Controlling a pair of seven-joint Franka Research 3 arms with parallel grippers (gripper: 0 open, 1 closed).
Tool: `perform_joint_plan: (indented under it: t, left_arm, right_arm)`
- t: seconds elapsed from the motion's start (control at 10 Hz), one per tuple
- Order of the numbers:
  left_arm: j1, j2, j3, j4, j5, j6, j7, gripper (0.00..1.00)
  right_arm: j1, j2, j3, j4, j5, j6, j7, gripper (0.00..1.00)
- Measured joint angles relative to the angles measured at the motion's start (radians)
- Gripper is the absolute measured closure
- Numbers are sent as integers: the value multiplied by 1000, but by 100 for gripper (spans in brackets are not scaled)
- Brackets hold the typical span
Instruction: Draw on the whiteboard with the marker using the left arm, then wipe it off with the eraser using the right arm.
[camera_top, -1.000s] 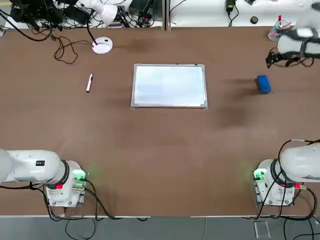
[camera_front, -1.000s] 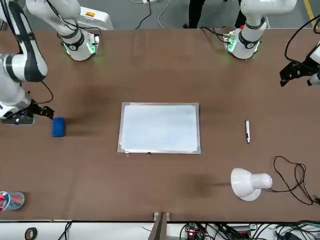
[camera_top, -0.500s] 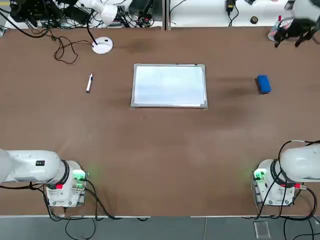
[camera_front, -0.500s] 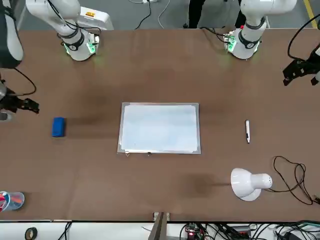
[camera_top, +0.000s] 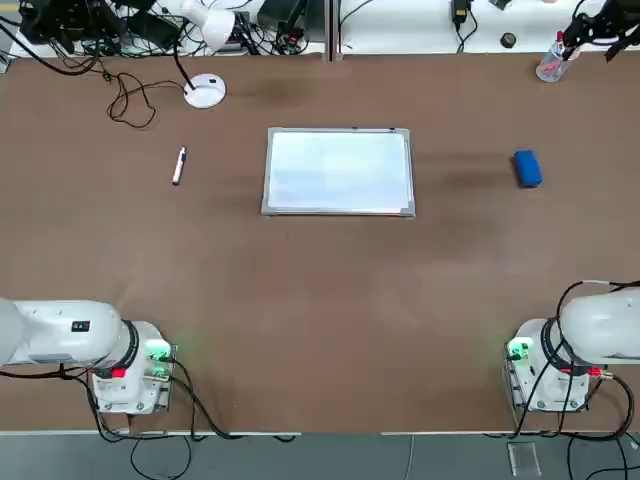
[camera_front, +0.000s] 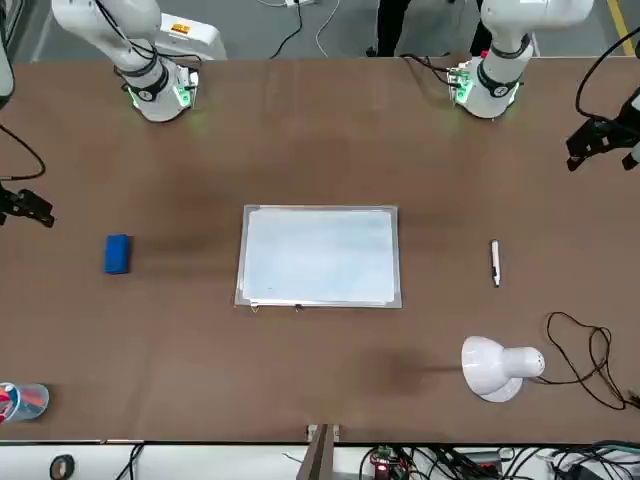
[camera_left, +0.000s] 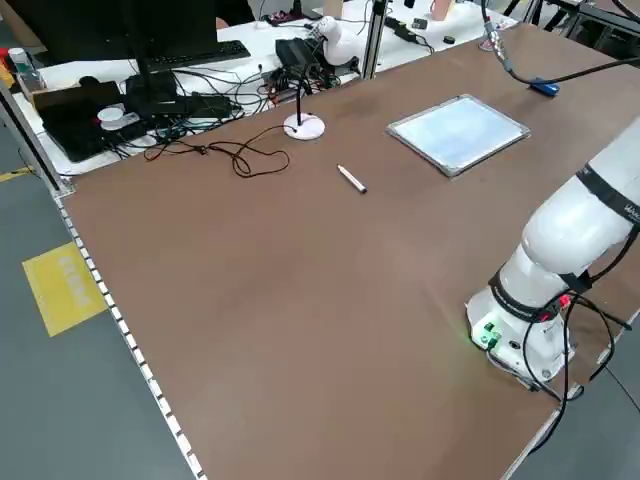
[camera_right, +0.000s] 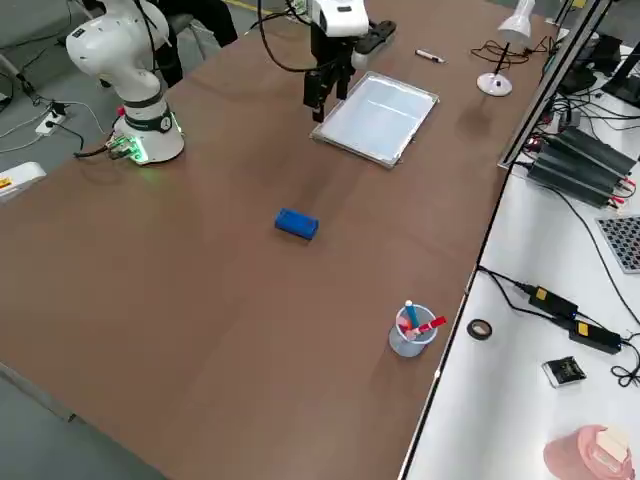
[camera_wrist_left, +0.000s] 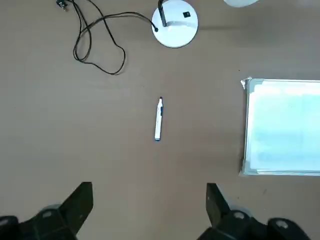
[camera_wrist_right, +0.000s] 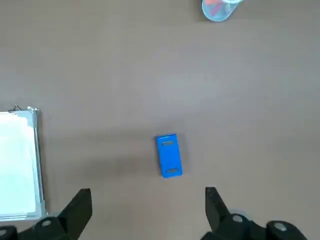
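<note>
Eraser (camera_top: 527, 168) sits alone on the table right of the blank whiteboard (camera_top: 338, 171) while the right end effector (camera_front: 22, 205), open and empty, has pulled well away from it, marker (camera_top: 179, 165) lying left, left end effector (camera_front: 598, 141) open too.

A silver-framed whiteboard (camera_top: 338, 171) lies flat at the middle of the table, its surface blank. A slim white marker (camera_top: 179, 165) with a dark tip lies well off on the left arm's side. A small blue eraser (camera_top: 527, 168) rests well apart on the opposite side
</note>
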Motion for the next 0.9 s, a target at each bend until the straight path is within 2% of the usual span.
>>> perform_joint_plan:
  t: [0.5, 0.9]
  left_arm:
    - [0, 0, 0, 0, 0, -1, 0, 0]
    - [0, 0, 0, 1, 0, -1, 0, 0]
  right_arm:
    - [0, 5, -2, 42, -1, -9, 0, 0]
    - [1, 6, -4, 152, -2, -125, -1, 0]
